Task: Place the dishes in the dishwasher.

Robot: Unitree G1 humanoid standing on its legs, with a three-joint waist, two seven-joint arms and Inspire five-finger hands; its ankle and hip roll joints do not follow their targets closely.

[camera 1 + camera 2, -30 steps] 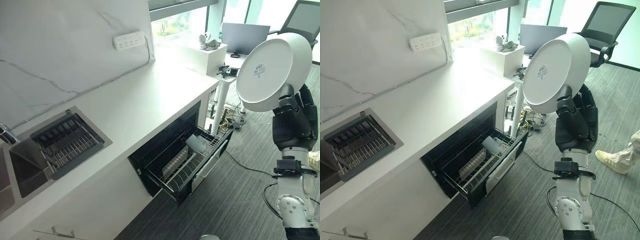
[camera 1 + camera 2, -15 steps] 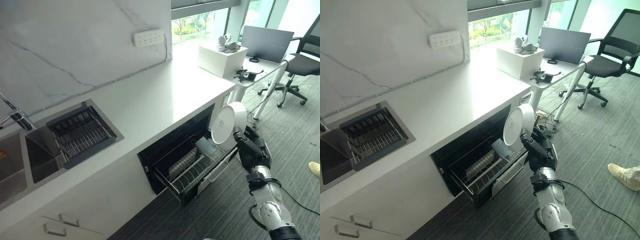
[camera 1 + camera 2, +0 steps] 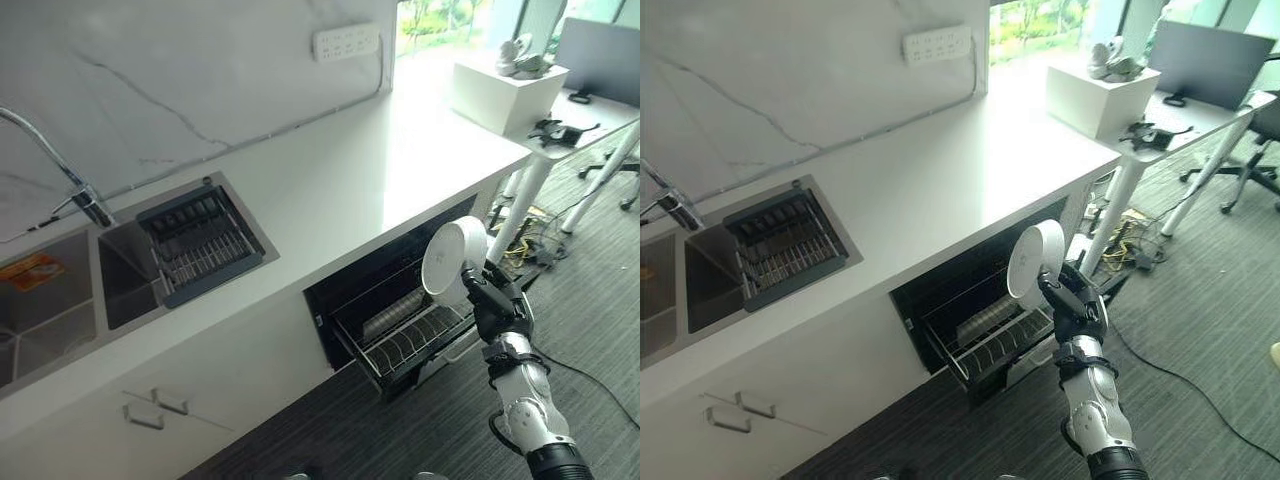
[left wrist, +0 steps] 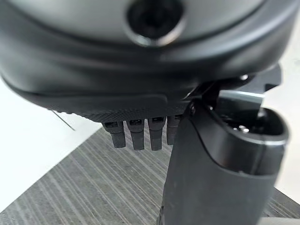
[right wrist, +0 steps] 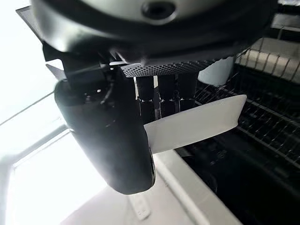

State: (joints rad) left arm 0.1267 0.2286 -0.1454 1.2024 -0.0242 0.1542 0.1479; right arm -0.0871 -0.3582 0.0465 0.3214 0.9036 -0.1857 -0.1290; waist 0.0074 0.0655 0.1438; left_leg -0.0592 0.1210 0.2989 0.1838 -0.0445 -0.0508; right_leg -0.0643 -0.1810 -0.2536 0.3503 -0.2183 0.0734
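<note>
The right robot hand [image 3: 1072, 300] pinched 1 white plate [image 3: 1028, 264] by its lower rim, thumb and fingers curled on it, holding it on edge just above the pulled-out wire rack [image 3: 405, 345] of the open dishwasher [image 3: 370, 290] under the worktop [image 3: 330, 200]. The left robot hand [image 4: 154, 131] hung over grey carpet [image 4: 93, 187], fingers pointing straight down and holding nothing. A sink [image 3: 60, 300] sat toward the worktop's left end

Place: I see an office kitchenette.
Kitchen signs: sink [image 3: 60, 300], faucet [image 3: 60, 160], open dishwasher [image 3: 405, 320] under the worktop [image 3: 330, 190].
Office signs: desk [image 3: 1200, 115], monitor [image 3: 1205, 62].
</note>
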